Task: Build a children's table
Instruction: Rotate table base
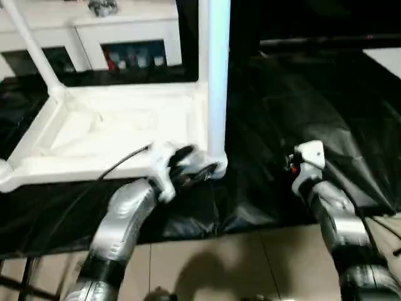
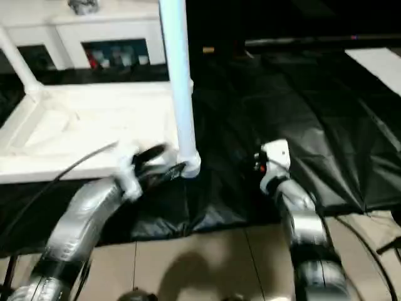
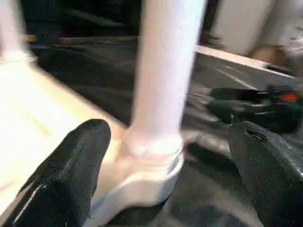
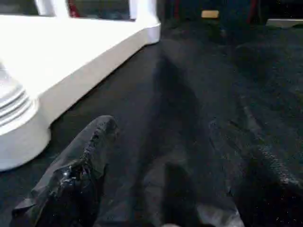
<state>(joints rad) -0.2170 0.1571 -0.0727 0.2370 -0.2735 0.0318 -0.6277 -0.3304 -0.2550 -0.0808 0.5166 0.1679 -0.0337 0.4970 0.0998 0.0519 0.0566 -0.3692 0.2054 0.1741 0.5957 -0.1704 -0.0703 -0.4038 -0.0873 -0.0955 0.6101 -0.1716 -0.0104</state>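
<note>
The tabletop (image 1: 119, 128) lies upside down on a black sheet (image 1: 301, 106) that covers the work table, with its ribbed underside facing up. At least three legs are standing in corner sockets: the near leg (image 1: 216, 75) rises upright from the corner closest to the robot, a far leg (image 1: 31, 47) leans at the far left corner, and another stands at the far right corner. Behind the tabletop there is a white cabinet (image 1: 135, 31) with glass doors.

The left gripper (image 3: 161, 156) is at the base of the near leg, and its jaws are spread wide on both sides of the socket (image 3: 147, 165), not clamped on it. The right gripper (image 1: 307, 164) hangs over the black sheet, apart from the tabletop, and its jaws are released and hold nothing.

In my judgement, the near leg is perhaps not pressed fully into the socket. If the left gripper pushes it from the side instead of straight down, the leg can tilt or jump out. The tabletop can also slide on the smooth sheet, because the right gripper does not support it. The loose folds of the sheet could catch a finger.
</note>
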